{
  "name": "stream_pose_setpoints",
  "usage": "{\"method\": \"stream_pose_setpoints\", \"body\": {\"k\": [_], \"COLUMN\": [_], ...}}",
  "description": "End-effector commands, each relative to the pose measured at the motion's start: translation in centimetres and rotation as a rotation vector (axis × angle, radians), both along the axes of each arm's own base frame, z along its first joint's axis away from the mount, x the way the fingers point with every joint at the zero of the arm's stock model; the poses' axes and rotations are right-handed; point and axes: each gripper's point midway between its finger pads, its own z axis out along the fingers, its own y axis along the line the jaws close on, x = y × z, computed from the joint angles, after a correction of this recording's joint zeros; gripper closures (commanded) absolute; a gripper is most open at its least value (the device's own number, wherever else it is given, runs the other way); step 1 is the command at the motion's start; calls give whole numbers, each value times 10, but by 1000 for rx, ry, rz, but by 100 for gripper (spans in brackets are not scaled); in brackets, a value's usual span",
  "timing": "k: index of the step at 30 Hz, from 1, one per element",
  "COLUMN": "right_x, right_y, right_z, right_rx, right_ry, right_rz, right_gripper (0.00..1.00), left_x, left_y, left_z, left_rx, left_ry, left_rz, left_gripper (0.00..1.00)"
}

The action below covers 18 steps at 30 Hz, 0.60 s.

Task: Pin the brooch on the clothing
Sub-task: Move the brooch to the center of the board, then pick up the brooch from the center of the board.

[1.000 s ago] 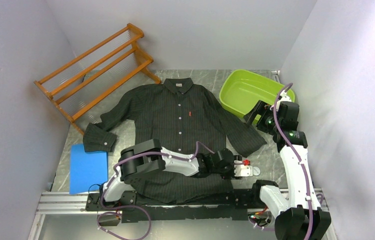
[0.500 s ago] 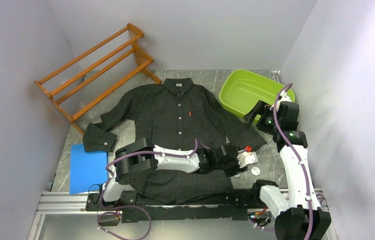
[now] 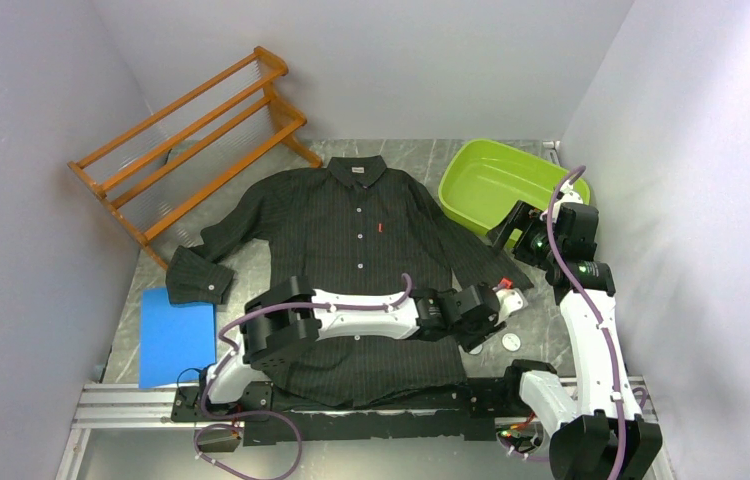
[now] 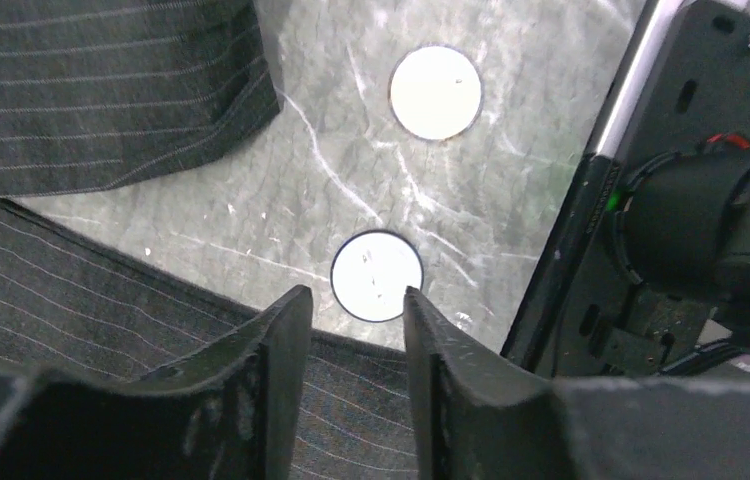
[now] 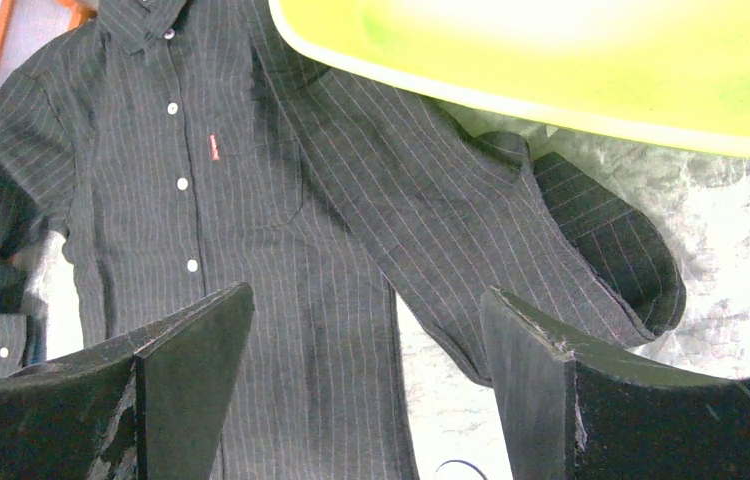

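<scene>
Over the last second the left hand (image 4: 351,300) rose from the worktop (image 4: 281,190) by the hem and swung toward the sleeve cuff, and it carried nothing. The brooch, which I took to be the white disc (image 4: 376,277), lay at the hem of the shirt (image 3: 351,230) just past the fingertips, with a second disc (image 4: 436,78) farther off. The pickup looked unmade, so pinning could not start. The left arm reached across the shirt's lower part, fingers half parted and empty. The right hand (image 5: 366,300) hung released over the sleeve.
</scene>
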Motion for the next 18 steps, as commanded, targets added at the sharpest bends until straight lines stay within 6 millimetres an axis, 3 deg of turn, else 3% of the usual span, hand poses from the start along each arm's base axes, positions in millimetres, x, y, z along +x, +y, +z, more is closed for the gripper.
{"method": "stream_pose_setpoints", "body": {"k": [1, 9, 13, 18], "right_x": [5, 5, 5, 5], "right_y": [-5, -8, -8, -8], "right_z": [25, 24, 24, 22], "right_rx": [-21, -25, -24, -26], "right_ry": [-71, -69, -69, -65], "right_rz": [-18, -40, -42, -39], "right_gripper": [13, 13, 13, 13], "left_x": [-3, 0, -1, -3], "left_y": [-1, -9, -15, -18], "left_z": [-13, -29, -38, -38], "left_rx": [74, 121, 145, 146], "left_ry": [34, 20, 25, 9], "left_rz": [44, 62, 56, 47], "left_gripper": [59, 60, 66, 65]}}
